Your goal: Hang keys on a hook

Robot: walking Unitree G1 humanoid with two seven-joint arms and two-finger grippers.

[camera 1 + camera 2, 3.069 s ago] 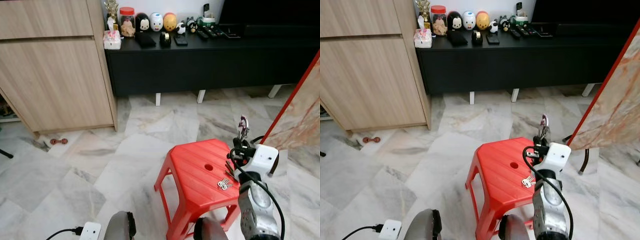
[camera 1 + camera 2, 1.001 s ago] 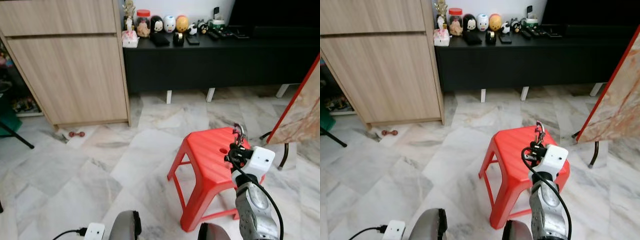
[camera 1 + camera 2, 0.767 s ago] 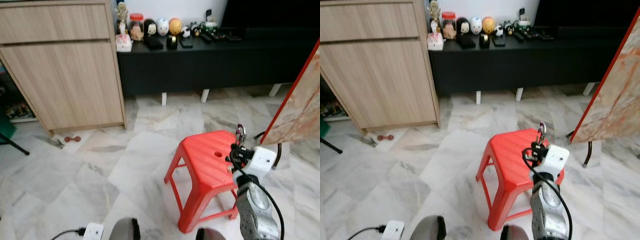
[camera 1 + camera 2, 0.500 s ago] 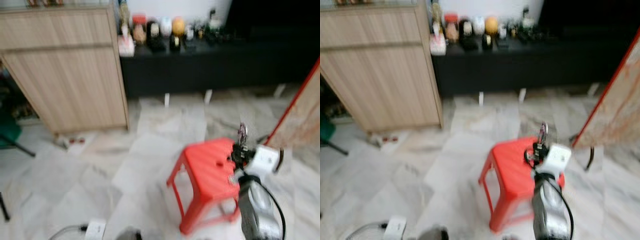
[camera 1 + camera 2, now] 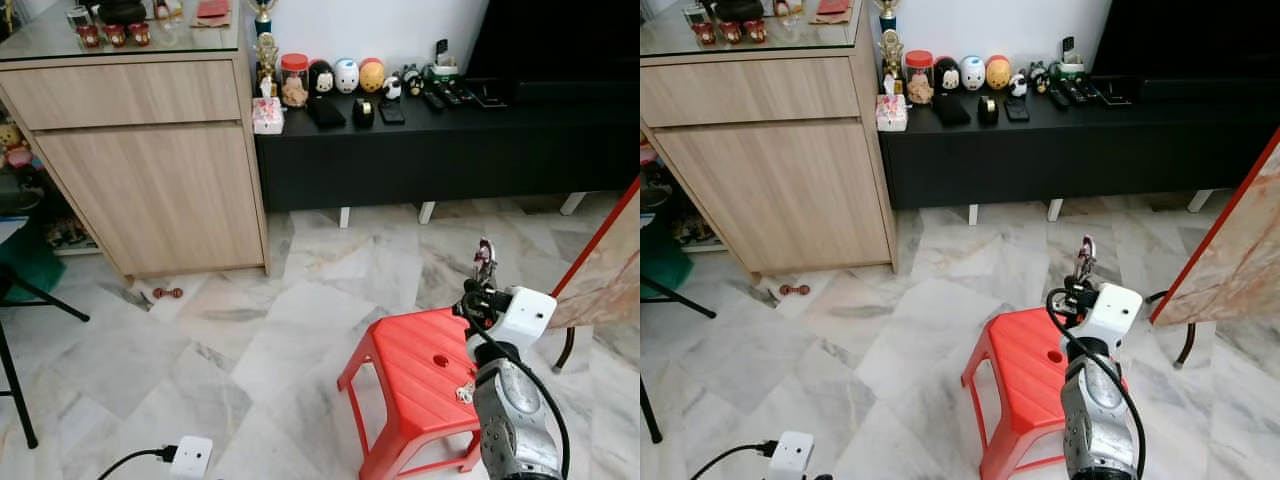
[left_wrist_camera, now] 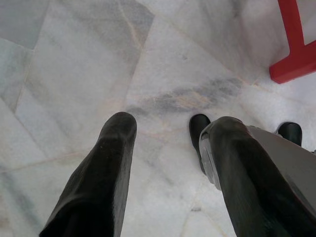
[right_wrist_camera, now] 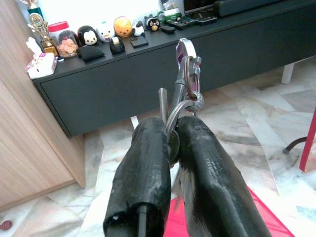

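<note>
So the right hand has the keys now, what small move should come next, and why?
Probably keep the right hand shut on the keys and turn slowly to search for the hook: ahead stand a wooden cabinet and a black sideboard. The left hand hangs idle.

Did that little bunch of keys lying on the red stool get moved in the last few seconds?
No. The keys lie right beside the hole in the red stool, as before; only the camera shifted.
</note>
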